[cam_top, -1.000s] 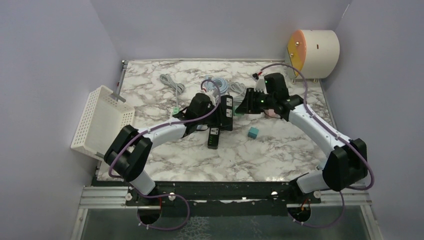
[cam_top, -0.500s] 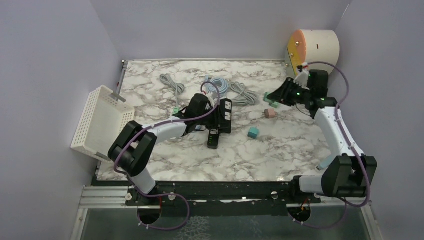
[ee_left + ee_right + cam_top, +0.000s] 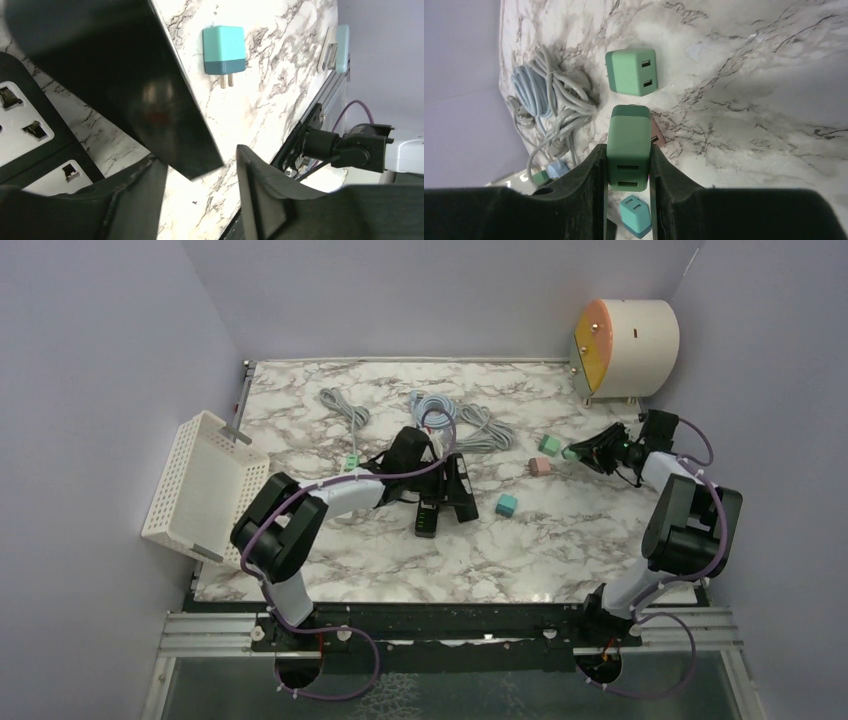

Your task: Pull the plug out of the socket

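Plug [image 3: 628, 145] pinched between right fingers [image 3: 584, 192] shows clearly only at the wrist; left fingers [image 3: 265, 197] spread astride socket strip [image 3: 110, 75].

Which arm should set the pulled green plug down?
Right. The right gripper is shut on the green plug over the table, by another loose plug; left gripper is at the power strip.
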{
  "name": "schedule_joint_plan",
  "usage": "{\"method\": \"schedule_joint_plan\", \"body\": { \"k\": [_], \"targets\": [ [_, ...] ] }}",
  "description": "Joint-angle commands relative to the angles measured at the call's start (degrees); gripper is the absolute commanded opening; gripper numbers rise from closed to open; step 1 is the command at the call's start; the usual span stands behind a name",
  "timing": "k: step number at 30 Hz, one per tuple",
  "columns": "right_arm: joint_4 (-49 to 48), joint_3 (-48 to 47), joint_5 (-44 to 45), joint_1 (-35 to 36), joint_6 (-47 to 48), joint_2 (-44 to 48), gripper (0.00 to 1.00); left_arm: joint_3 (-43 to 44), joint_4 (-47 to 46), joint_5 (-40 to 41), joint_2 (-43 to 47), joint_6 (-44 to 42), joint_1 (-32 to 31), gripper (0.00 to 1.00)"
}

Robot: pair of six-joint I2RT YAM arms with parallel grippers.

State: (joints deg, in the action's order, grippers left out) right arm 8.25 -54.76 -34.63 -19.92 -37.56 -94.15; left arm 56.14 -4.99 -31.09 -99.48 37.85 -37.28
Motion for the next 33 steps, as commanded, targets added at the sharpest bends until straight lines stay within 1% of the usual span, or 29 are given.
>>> {"method": "schedule_joint_plan", "body": {
  "k": [1,2,3,6,7,9,12,16,18,22,24,27,29,30,33],
  "targets": [
    [-5.5,-2.2,4.9,-0.1,-2.1,-1.9,0.01,1.3,2.0,-1.2,1.2,-2.1,-0.4,0.60],
    [-5.6,-2.3,5.7,-0.2,-1.8,-2.5,0.01,1.4,2.3,-0.9,1.3,-2.1,-0.4,0.77],
    [-5.7,-2.4,6.2,-0.2,-1.5,-3.2,0.01,1.6,2.9,-0.7,1.5,-2.1,-0.4,0.85],
    [-6.0,-2.9,8.0,-0.4,-0.3,-5.4,0.01,2.5,4.7,0.1,1.7,-2.9,-0.4,0.98],
    [-6.0,-3.3,8.1,-0.5,0.1,-6.6,0.01,2.9,5.4,0.4,1.7,-3.2,-0.4,0.99],
    [-6.3,-4.3,7.2,-0.5,0.9,-9.2,0.01,4.2,7.4,1.2,1.7,-4.4,-0.4,0.99],
    [-6.7,-5.6,6.3,-0.5,1.5,-12.7,0.01,6.8,11.6,2.3,4.0,-6.2,-0.3,0.99],
    [-7.3,-6.1,6.7,-0.5,2.0,-14.2,0.04,10.9,16.9,3.9,7.1,-8.4,1.2,0.99],
    [-6.7,-6.4,7.4,-0.5,2.3,-14.4,0.09,11.7,19.5,4.5,9.2,-9.3,3.1,0.99],
    [-5.4,-5.8,9.4,-0.5,3.2,-13.8,0.16,9.1,21.0,2.7,14.6,-8.3,10.7,0.99],
    [-4.2,-5.9,11.2,-0.4,3.6,-13.1,0.24,8.3,23.5,4.3,16.9,-9.8,14.1,0.99],
    [-2.0,-6.6,14.7,0.1,4.3,-11.2,0.43,6.4,27.5,7.2,19.9,-12.6,18.5,0.99],
    [-0.9,-6.8,17.6,0.9,4.8,-9.1,0.53,4.9,29.4,8.2,21.8,-13.9,21.0,0.99],
    [-0.5,-6.9,19.1,1.4,5.0,-8.0,0.55,4.1,30.2,8.5,22.7,-14.7,22.3,0.99],
    [1.2,-7.7,23.0,3.4,5.3,-4.8,0.58,2.0,32.1,9.2,24.7,-16.7,26.6,0.99]
  ]
}}
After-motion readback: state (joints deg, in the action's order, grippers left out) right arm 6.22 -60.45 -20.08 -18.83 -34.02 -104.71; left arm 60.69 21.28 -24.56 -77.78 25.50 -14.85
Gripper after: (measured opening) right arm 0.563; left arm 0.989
